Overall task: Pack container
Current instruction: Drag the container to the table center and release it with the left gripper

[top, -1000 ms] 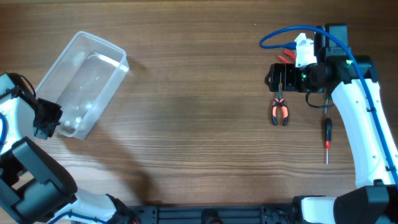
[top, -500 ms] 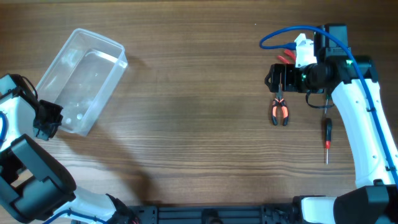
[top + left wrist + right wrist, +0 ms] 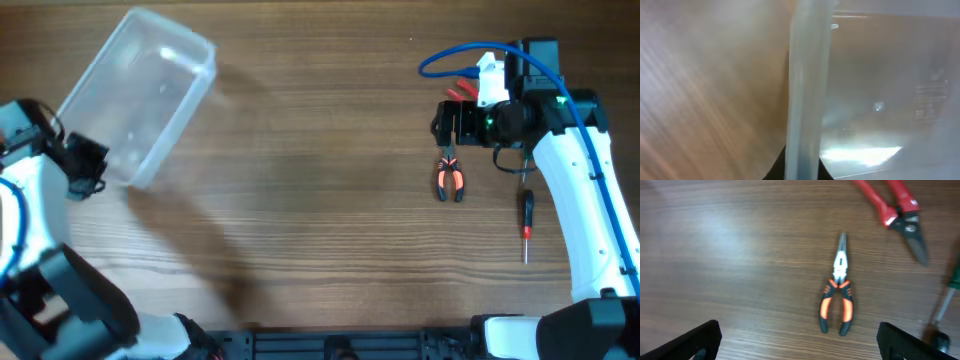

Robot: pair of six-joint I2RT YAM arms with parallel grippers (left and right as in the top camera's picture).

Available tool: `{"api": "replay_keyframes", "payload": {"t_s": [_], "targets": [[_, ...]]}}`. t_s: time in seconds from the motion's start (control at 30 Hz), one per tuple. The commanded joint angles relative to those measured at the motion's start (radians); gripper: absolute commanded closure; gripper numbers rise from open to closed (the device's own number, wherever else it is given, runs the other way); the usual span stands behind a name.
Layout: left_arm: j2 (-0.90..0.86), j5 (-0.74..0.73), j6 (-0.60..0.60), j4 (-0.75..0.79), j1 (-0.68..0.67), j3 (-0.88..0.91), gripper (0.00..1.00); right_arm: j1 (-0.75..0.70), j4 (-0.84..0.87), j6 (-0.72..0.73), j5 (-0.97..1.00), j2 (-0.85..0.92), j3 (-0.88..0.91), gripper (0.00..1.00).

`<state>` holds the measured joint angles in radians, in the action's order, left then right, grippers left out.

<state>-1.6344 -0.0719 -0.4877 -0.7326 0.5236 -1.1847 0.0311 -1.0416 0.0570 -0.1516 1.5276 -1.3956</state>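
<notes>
The jaws of the left gripper [image 3: 90,168] are pinching the rim of the container [image 3: 140,95] at its near-left end. In the left wrist view that rim [image 3: 807,75] runs straight down between them. The clear bin sits at the far left of the tabletop [image 3: 320,230]. It looks tilted and raised, judging by the shadow beneath it, and it holds nothing.

The jaws of the right gripper [image 3: 800,342] are spread wide and hang above the orange-handled pliers [image 3: 838,302] without touching them. The red snips [image 3: 895,205] and the screwdrivers [image 3: 525,215] lie near by.

The step in hand appears to be bringing the bin toward the tools, which lie well apart from it. Next, the bin needs to be set down flat within the right arm's reach. The right gripper then has to descend squarely over the pliers to grasp them.
</notes>
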Motion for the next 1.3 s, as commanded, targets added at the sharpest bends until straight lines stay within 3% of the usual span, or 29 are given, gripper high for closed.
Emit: {"api": "replay_keyframes", "payload": {"t_s": [0.0,0.23,0.37,0.7,0.97,1.0,1.03,1.07,1.1,1.27], "targets": [[0.143,-0.077,0.096,0.020,-0.140,-0.015,0.96,-0.003,0.025,0.069,0.127,-0.045,-0.021,0.00],[0.173,-0.090,0.335,0.012,-0.500,-0.015,0.96,-0.105,0.031,0.226,0.185,-0.153,-0.061,0.00],[0.082,-0.080,0.354,0.015,-0.653,-0.015,0.96,-0.209,-0.001,0.230,0.151,-0.179,-0.061,0.00],[-0.170,-0.079,0.354,0.073,-0.704,-0.015,0.96,-0.224,-0.088,0.166,0.151,-0.177,-0.060,0.00],[-0.211,-0.062,0.353,0.106,-0.702,-0.016,0.82,-0.223,-0.111,0.126,0.151,-0.177,-0.060,0.00],[-0.203,-0.062,0.353,0.116,-0.700,-0.016,0.77,-0.223,-0.112,0.126,0.151,-0.177,-0.060,0.00],[-0.193,-0.061,0.353,0.124,-0.697,-0.016,0.58,-0.223,-0.111,0.126,0.151,-0.177,-0.060,0.00],[-0.182,-0.061,0.354,0.126,-0.695,-0.019,0.33,-0.223,-0.110,0.127,0.151,-0.177,-0.060,0.00],[-0.174,-0.061,0.353,0.131,-0.695,-0.023,0.00,-0.223,-0.112,0.126,0.151,-0.177,-0.060,0.00],[-0.101,-0.040,0.353,0.145,-0.695,-0.103,0.00,-0.223,-0.114,0.087,0.143,-0.177,-0.060,0.00]]}}
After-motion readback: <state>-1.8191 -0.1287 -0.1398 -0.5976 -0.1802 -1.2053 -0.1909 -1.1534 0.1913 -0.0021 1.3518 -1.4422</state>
